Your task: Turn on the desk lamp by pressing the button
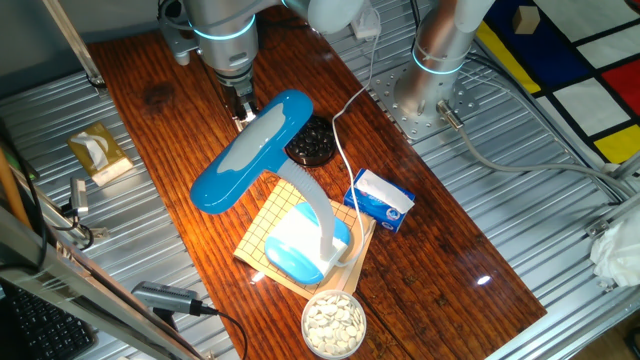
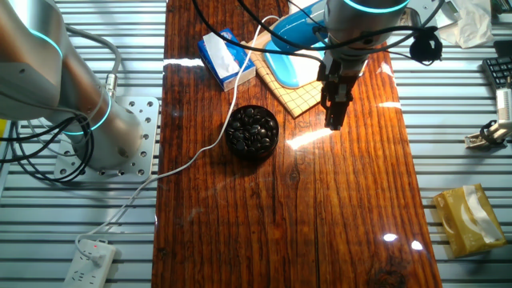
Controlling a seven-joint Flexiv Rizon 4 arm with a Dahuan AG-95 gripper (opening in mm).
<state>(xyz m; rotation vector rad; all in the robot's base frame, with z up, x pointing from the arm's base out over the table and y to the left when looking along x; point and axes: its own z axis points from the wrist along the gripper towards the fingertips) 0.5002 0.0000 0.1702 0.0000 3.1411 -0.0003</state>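
Observation:
The desk lamp stands on a yellow grid mat (image 1: 262,232). It has a long bright-blue head (image 1: 250,150), a pale curved neck (image 1: 315,205) and a light-blue and white base (image 1: 305,248). In the other fixed view the arm hides most of the head (image 2: 298,18), and the base (image 2: 290,66) shows below it. My gripper (image 1: 243,108) hangs just behind the far tip of the head, apart from it. In the other fixed view the gripper (image 2: 334,120) points down over bare wood by the mat's corner, its fingertips together and empty. The button is not visible.
A black bowl of dark pieces (image 1: 312,140) (image 2: 252,130) sits beside the lamp head. A small blue-and-white box (image 1: 380,198) (image 2: 226,56), a bowl of pale seeds (image 1: 333,325), a white cable (image 1: 345,150) and a yellow tissue pack (image 1: 100,152) lie around.

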